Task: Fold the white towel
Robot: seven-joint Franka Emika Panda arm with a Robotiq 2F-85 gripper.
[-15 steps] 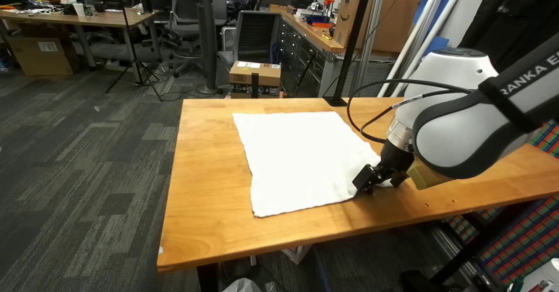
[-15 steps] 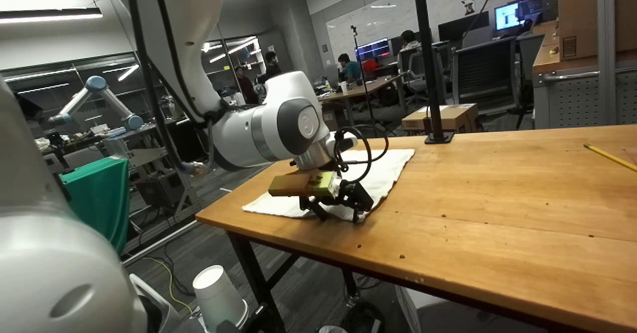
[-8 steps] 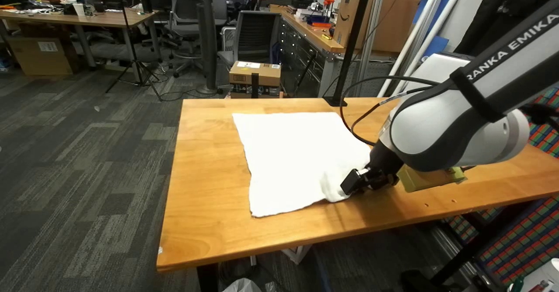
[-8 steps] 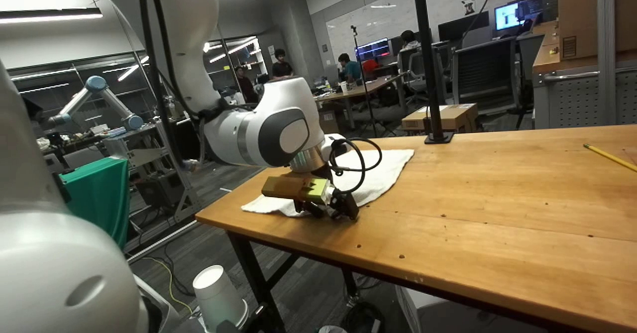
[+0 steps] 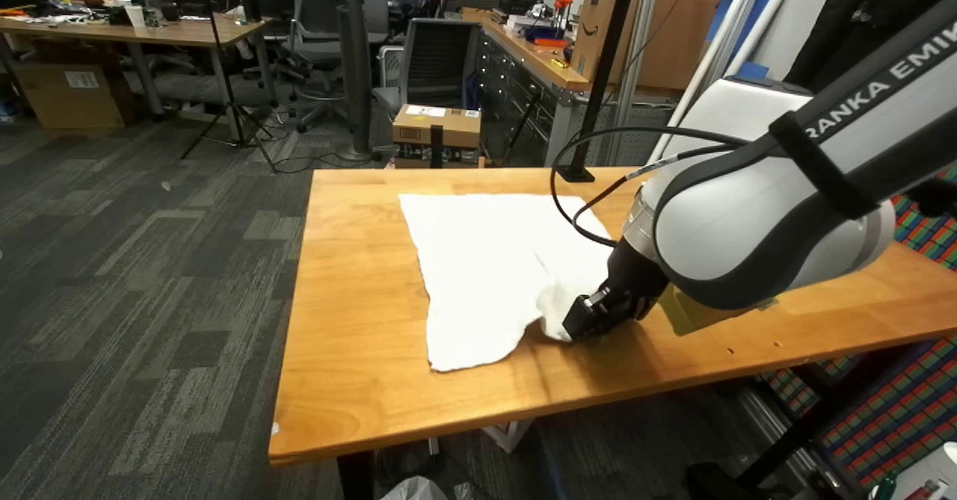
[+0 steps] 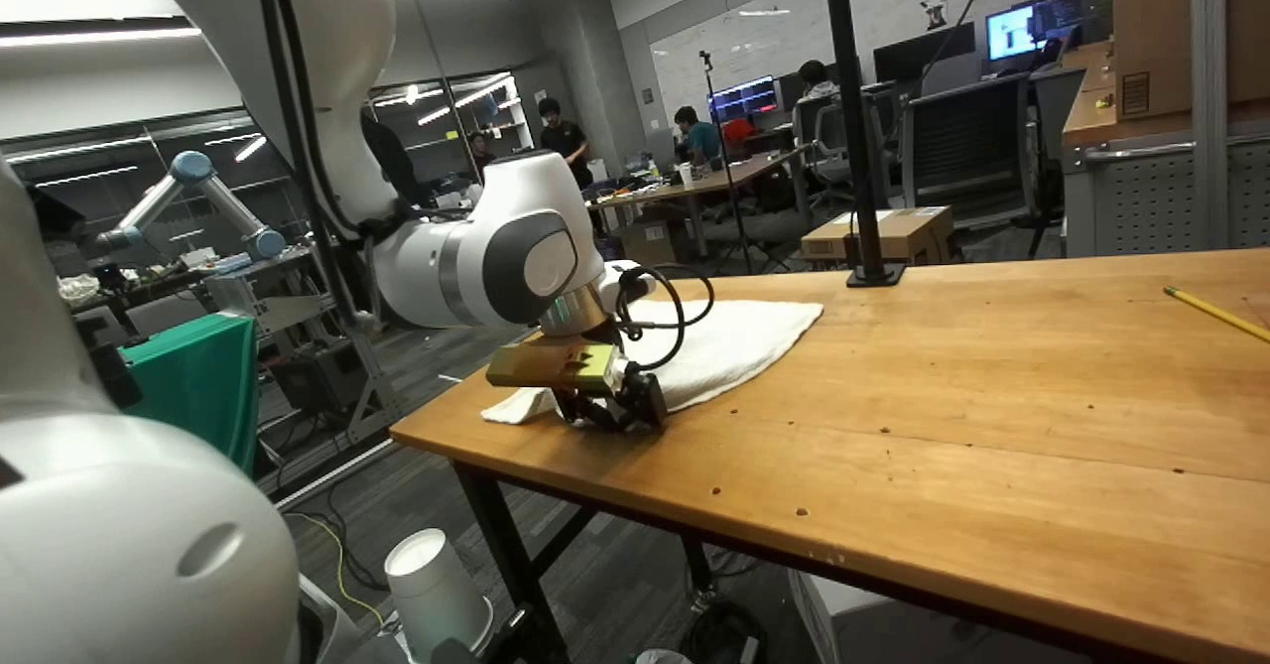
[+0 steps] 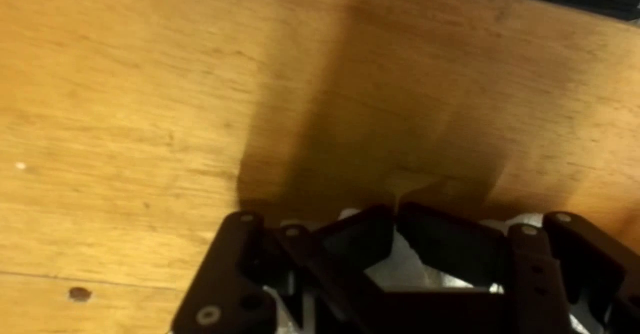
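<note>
The white towel (image 5: pixel 486 261) lies mostly flat on the wooden table, its near right corner drawn in and bunched into a raised fold beside the gripper (image 5: pixel 591 332). In an exterior view the gripper (image 6: pixel 615 424) is low over the towel (image 6: pixel 739 346), close to the tabletop. Seen from the wrist, the gripper (image 7: pixel 396 215) has its fingertips nearly together. White towel cloth (image 7: pixel 400 269) shows just below and behind them, and the jaws look shut on it. The pinched part itself is mostly hidden by the dark fingers (image 7: pixel 452 244).
The table (image 5: pixel 351 321) has its near edge a short way from the gripper. A black pole (image 5: pixel 602 89) rises at the table's far side. A yellow pencil (image 6: pixel 1218 314) lies on the tabletop. A black cable (image 5: pixel 579 220) loops from the arm above the towel.
The gripper has shut and moved left in both exterior views. The towel's near right corner has been pulled along with it, and a fold has risen beside the gripper.
</note>
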